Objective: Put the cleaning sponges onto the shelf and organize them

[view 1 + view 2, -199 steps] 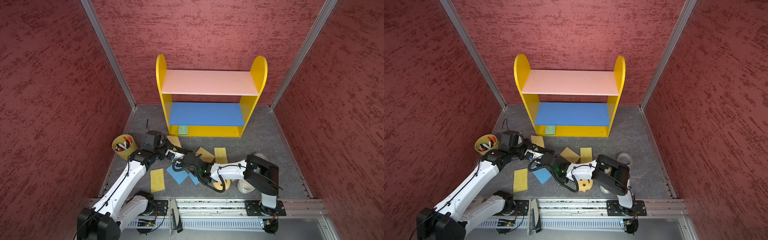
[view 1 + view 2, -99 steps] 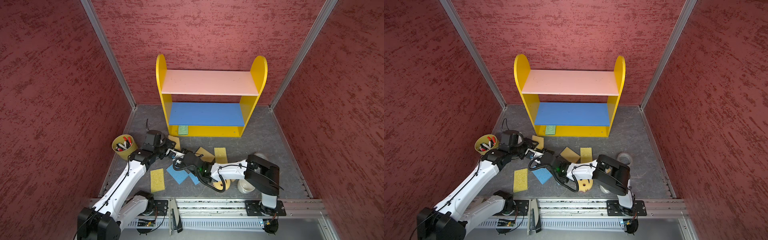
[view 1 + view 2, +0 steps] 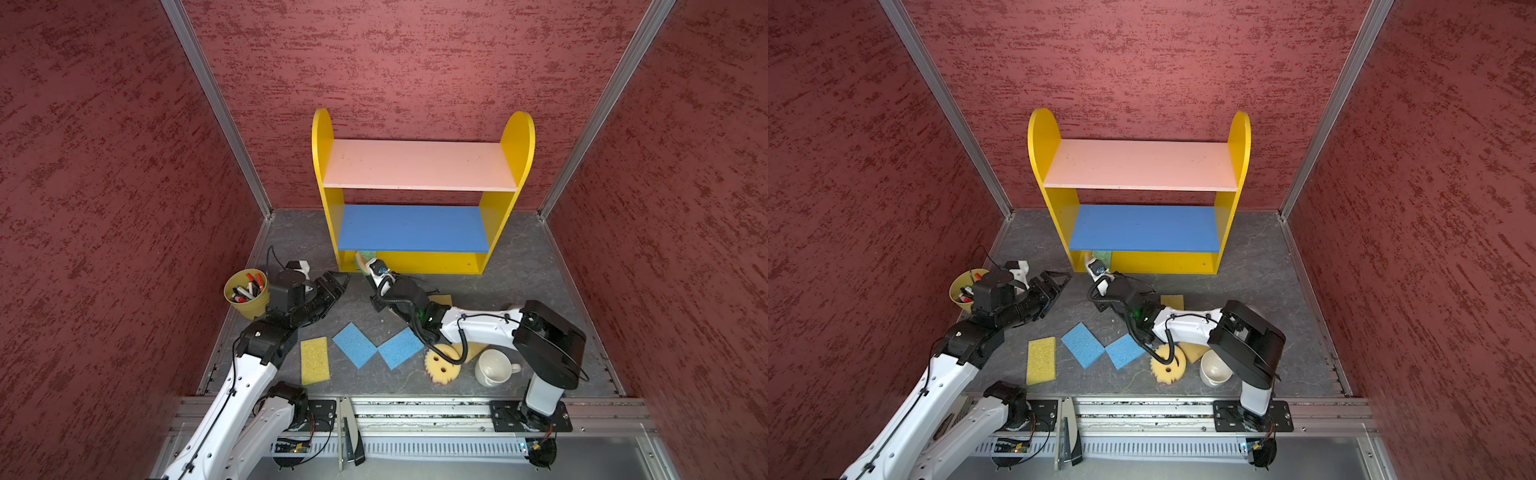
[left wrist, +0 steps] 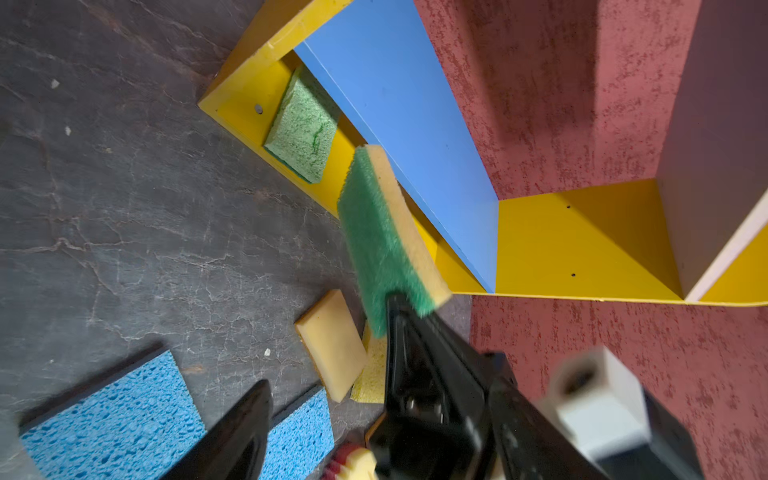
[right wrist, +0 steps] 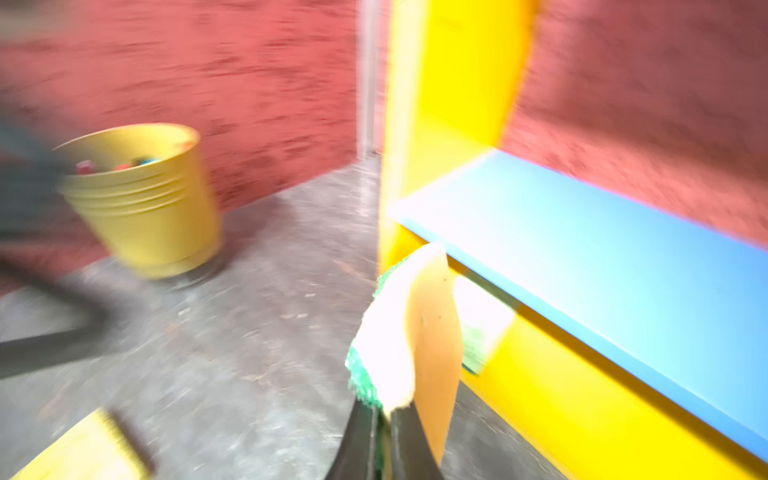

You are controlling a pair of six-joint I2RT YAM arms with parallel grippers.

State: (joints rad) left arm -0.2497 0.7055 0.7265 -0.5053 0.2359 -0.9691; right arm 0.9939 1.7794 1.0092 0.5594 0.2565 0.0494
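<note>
Green-backed sponge (image 4: pixel 386 232), light and squashy, is held on edge at the mouth of the shelf's (image 3: pixel 428 262) bottom tier, near its left end. My right gripper (image 5: pixel 380 417) pinches one short end, so it may flop. My left gripper (image 3: pixel 332 286) hangs spread, empty.

Yellow cup (image 3: pixel 249 306) of markers at left; white mug (image 3: pixel 493 369) front right
</note>
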